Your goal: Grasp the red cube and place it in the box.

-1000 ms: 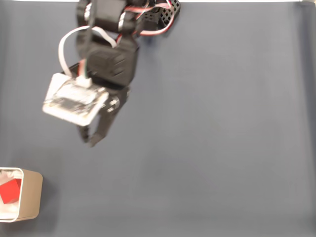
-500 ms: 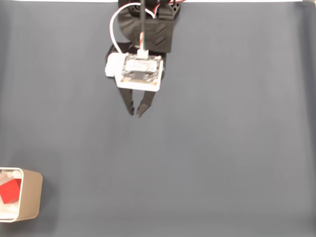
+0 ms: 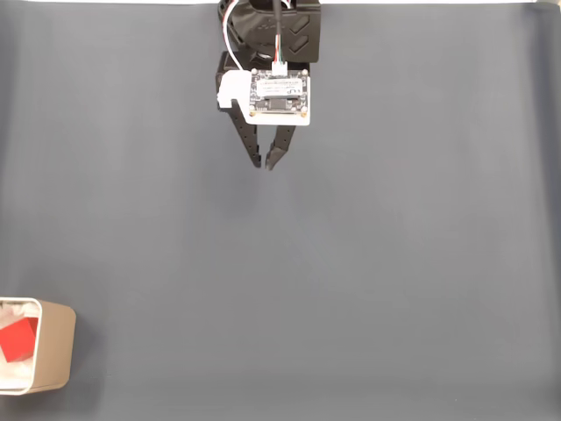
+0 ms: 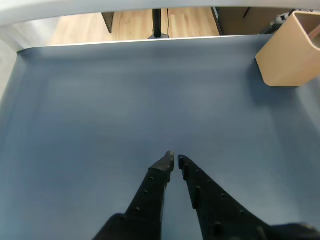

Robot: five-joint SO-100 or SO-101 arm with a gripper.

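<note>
Hand withdrawn to the far edge, cube already boxed.

The hand is seen nearly clenched and empty, pulled back from mid-surface toward the top edge in the fixed view; the red cube lies inside the box at the lower-left corner, so placement is judged complete.

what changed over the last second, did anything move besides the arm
Only the arm moved. In the fixed view the pincer swung from the left toward the middle and drew back up toward the base at the top edge, carrying nothing, tips nearly together. The cube stayed in the box at the lower left.
</note>
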